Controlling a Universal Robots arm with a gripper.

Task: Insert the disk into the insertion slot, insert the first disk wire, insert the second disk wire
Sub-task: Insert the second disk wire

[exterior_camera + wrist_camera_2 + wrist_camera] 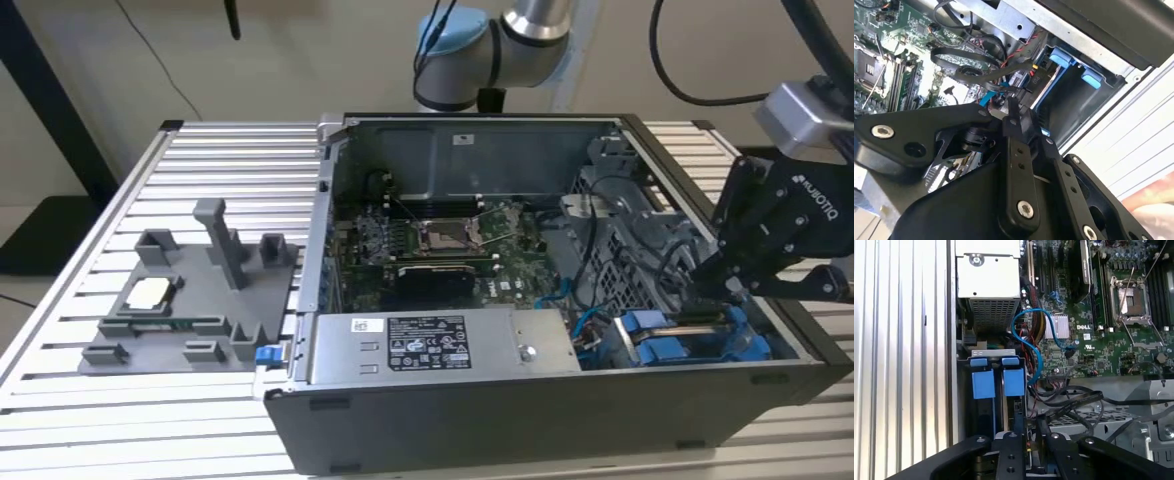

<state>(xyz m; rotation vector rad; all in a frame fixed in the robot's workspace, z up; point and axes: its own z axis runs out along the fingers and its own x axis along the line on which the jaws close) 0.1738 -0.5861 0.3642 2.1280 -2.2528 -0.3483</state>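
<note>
The black two-fingered tool (pixel 714 285) reached down into the open dark computer case (pixel 534 420) at the exterior view's right, just above the bright blue plastic carrier frames (pixel 687 340) in the lower right corner of the case. The silver-grey hard disk in its blue carrier (pixel 1014 390) already sat inside the grey sheet-metal drive slot (pixel 965 390), with the blue tabs pointing outward. In the second wrist view, the tool's fingers (pixel 1015 131) stood close together around a small dark connector on a wire (pixel 1004 107), near the back of the disk; whether they truly gripped it, I cannot tell. A thin blue cable (pixel 1029 335) curved from the slot area toward the green motherboard (pixel 441 245). The grey labelled power-supply box (pixel 441 345) lay beside the slot. The case stood on a ribbed metal table (pixel 134 410), and a grey plastic fixture (pixel 187 300) rested well apart at the exterior view's left.
</note>
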